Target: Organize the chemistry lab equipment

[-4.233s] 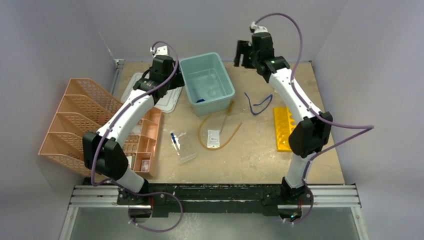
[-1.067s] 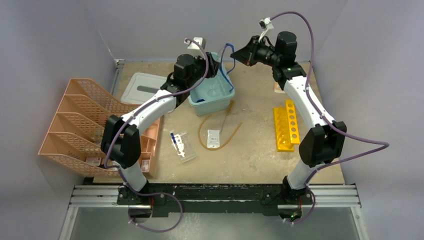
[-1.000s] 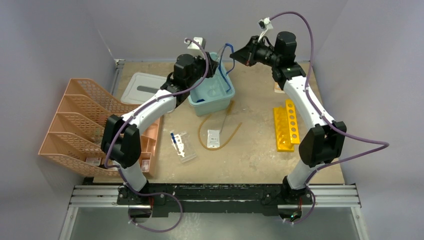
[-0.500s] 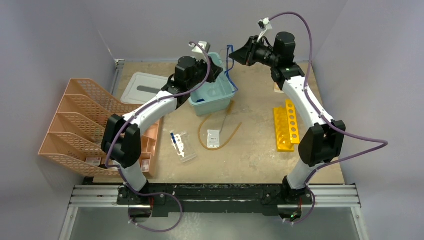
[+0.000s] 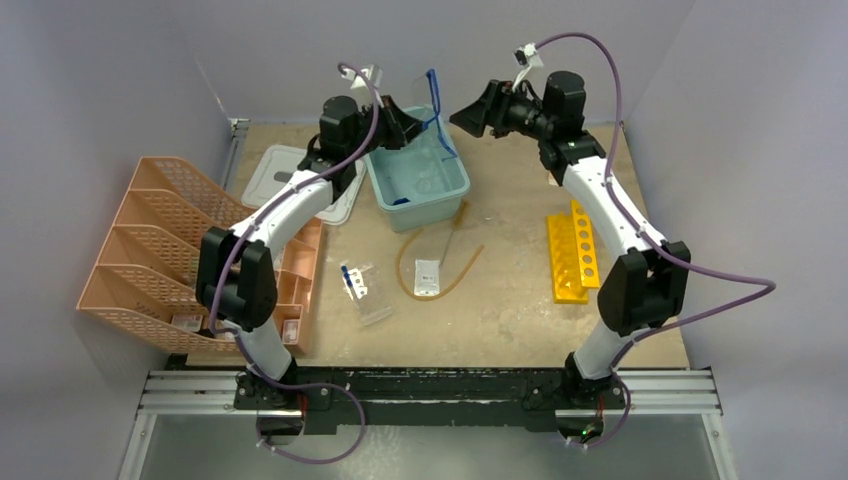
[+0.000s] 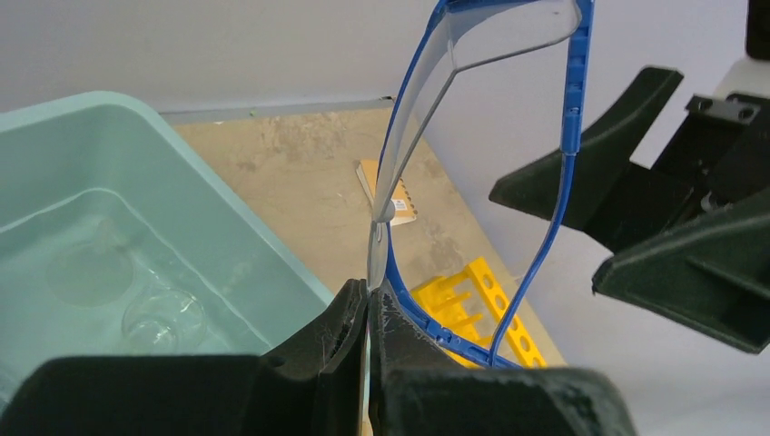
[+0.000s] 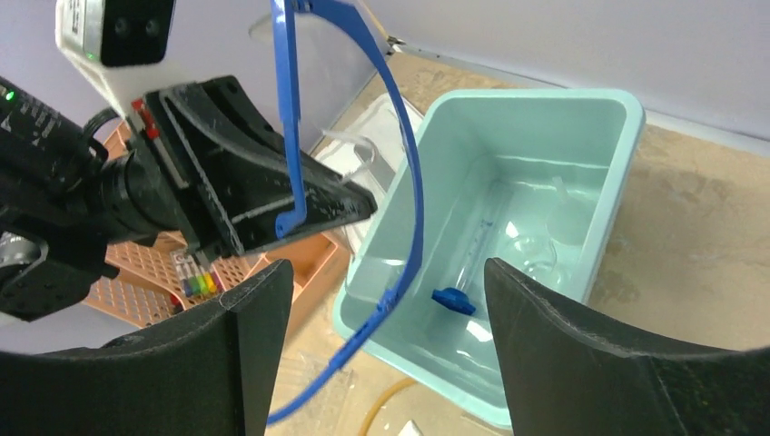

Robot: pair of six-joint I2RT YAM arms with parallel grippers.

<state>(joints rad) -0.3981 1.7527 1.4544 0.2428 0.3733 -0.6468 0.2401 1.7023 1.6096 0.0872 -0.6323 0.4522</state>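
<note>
In the top view's upper centre-left, your left gripper (image 5: 405, 125) has its jaws pinched on the lens edge of the blue-framed safety glasses (image 6: 572, 109), high over the teal bin (image 7: 545, 95). The hold looks slight, and a quick swing could drop them onto the glass dish (image 6: 163, 313) below. Just right, the right gripper (image 5: 470, 113) hangs with jaws spread, near the frame. Watch for a clash there. Bare bench (image 5: 520, 300) lies lower right, before the yellow rack (image 5: 572, 255).
</note>
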